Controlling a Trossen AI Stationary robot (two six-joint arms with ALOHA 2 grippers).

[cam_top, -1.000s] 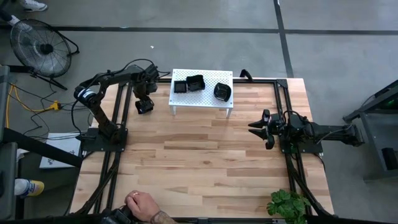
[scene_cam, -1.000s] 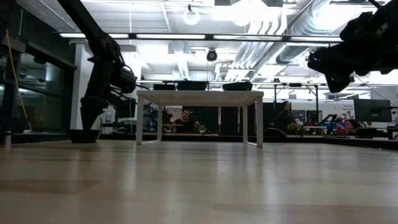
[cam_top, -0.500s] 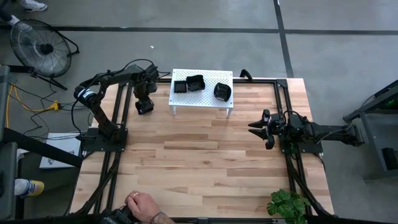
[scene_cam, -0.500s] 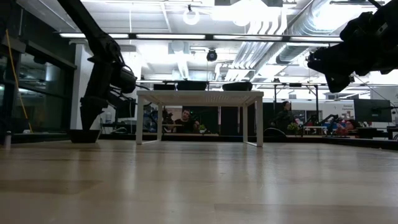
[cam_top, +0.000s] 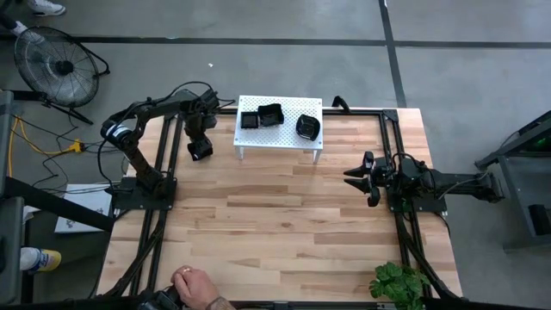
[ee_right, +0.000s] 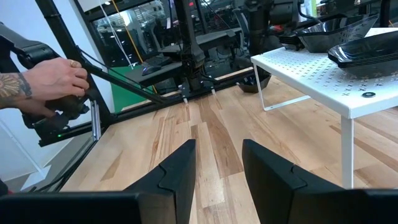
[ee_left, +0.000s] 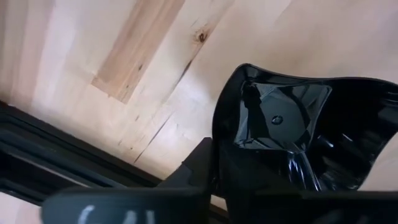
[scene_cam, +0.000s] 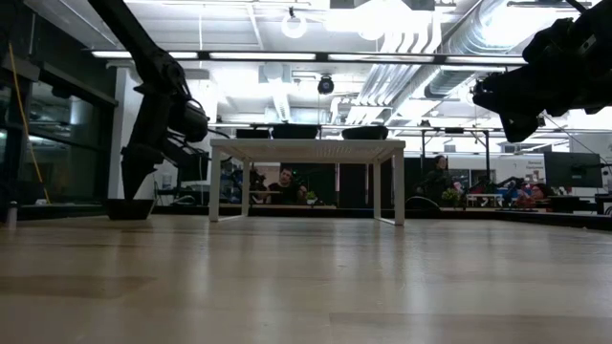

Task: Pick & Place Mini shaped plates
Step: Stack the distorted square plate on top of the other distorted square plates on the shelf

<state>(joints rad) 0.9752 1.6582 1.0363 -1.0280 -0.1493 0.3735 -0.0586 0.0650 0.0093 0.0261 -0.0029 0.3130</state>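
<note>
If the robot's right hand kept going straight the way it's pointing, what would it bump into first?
Probably the left arm's base: the right hand points left across bare wood, passing in front of the white stand. Depth is hard to judge, but the way there looks free.

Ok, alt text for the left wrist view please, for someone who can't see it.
Close up, the left claw grips the rim of a glossy black mini plate with a wavy edge, on or just above the light wooden table. A dark frame rail runs along the table's edge.
</note>
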